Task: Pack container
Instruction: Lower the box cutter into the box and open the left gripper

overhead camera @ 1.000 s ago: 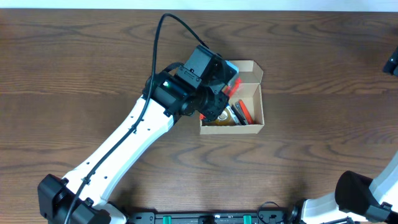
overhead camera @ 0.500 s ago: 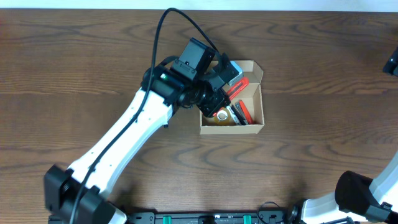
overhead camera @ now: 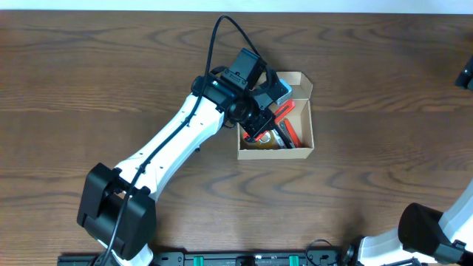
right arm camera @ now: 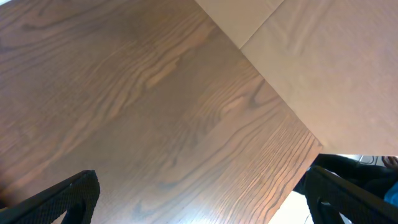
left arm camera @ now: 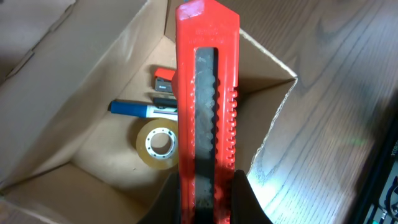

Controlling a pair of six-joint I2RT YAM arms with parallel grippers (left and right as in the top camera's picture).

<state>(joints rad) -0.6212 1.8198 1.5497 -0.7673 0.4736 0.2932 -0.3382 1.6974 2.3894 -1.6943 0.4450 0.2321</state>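
The container (overhead camera: 304,151) is a tan cardboard box, open, right of the table's centre; it also shows in the left wrist view (left arm camera: 74,81). My left gripper (overhead camera: 260,122) hangs over the box and is shut on a red box cutter (left arm camera: 206,99) that lies across its fingers. Inside the box lie a clear tape roll (left arm camera: 157,144), a blue pen (left arm camera: 140,110) and a small red item (left arm camera: 163,79). My right gripper (right arm camera: 199,199) is open and empty above bare table, away from the box.
The dark wooden table (overhead camera: 89,81) surrounds the box. The right arm's base (overhead camera: 436,229) sits at the front right corner. A dark object (overhead camera: 465,74) is at the right edge. The table's edge and pale floor show in the right wrist view (right arm camera: 323,62).
My left gripper has moved lower over the box with the red box cutter in it. The right arm has not moved.
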